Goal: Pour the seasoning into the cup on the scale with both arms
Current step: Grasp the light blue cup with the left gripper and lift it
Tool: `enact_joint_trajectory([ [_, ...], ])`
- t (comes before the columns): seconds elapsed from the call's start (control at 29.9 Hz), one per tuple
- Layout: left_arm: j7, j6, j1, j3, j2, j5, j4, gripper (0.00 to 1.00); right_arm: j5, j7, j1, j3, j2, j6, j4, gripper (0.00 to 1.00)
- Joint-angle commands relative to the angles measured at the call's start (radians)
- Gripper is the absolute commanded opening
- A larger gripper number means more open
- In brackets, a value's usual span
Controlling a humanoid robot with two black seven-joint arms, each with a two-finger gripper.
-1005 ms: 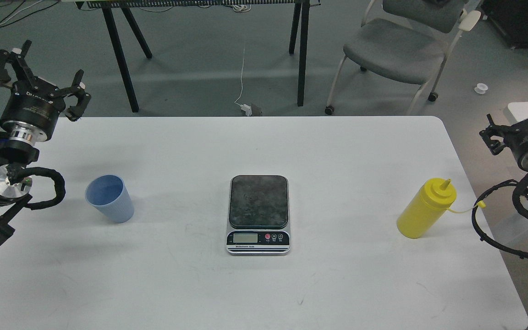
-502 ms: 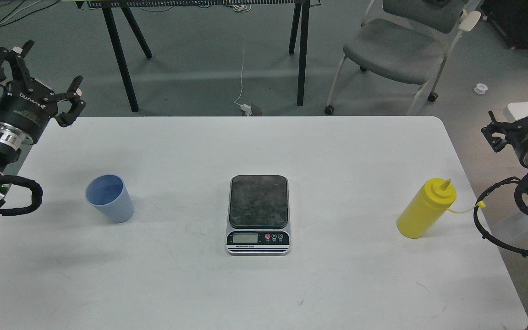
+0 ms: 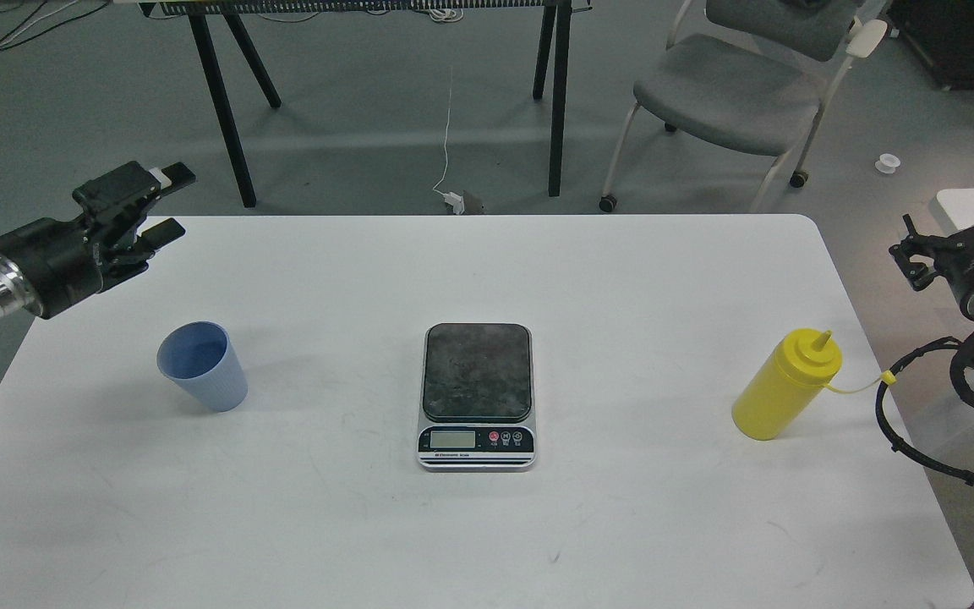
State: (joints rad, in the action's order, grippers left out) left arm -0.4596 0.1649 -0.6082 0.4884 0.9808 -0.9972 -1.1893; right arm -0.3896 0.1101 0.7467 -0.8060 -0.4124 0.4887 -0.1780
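The light-blue cup (image 3: 202, 366) stands upright and empty on the white table (image 3: 487, 524), left of centre. The scale (image 3: 477, 393) sits at the table's middle with its dark plate bare. The yellow seasoning bottle (image 3: 787, 385) stands upright at the right, its cap strap hanging off to the right. My left gripper (image 3: 167, 203) is open and empty over the table's far left corner, lying sideways and pointing right, behind and left of the cup. My right gripper (image 3: 952, 222) is open and empty off the table's right edge, behind and right of the bottle.
A grey chair (image 3: 736, 89) and black table legs (image 3: 221, 101) stand on the floor beyond the table's far edge. A white cable (image 3: 448, 135) runs down to a plug on the floor. My right arm's black cable loop (image 3: 897, 423) hangs beside the bottle.
My left gripper has swung from pointing up to lying sideways, pointing right, and dropped toward the table's far left corner. My right gripper has shifted only slightly. Cup, scale and bottle have not moved.
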Motion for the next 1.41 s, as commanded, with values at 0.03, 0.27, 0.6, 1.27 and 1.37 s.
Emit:
enact_joint_trajectory([
  [0.03, 0.009, -0.143, 0.011, -0.076, 0.003, -0.381, -0.004, 0.93, -0.002, 0.002, -0.009, -0.001, -0.023, 0.0, 0.002, 1.0],
  [0.27, 0.038, -0.292, 0.011, -0.204, -0.014, -0.672, 0.149, 0.91, -0.002, 0.002, -0.016, -0.009, -0.043, 0.0, 0.003, 1.0],
  [0.6, 0.035, -0.36, 0.01, -0.304, -0.088, -0.722, 0.244, 0.73, -0.002, 0.002, -0.016, -0.009, -0.045, 0.0, 0.003, 1.0],
  [1.27, -0.013, -0.346, -0.016, -0.3, -0.145, -0.713, 0.34, 0.05, 0.0, 0.002, -0.024, -0.009, -0.045, 0.0, 0.011, 1.0],
  [1.37, -0.029, -0.321, -0.076, -0.3, -0.14, -0.715, 0.297, 0.05, -0.002, 0.002, -0.026, -0.009, -0.048, 0.0, 0.012, 1.0],
])
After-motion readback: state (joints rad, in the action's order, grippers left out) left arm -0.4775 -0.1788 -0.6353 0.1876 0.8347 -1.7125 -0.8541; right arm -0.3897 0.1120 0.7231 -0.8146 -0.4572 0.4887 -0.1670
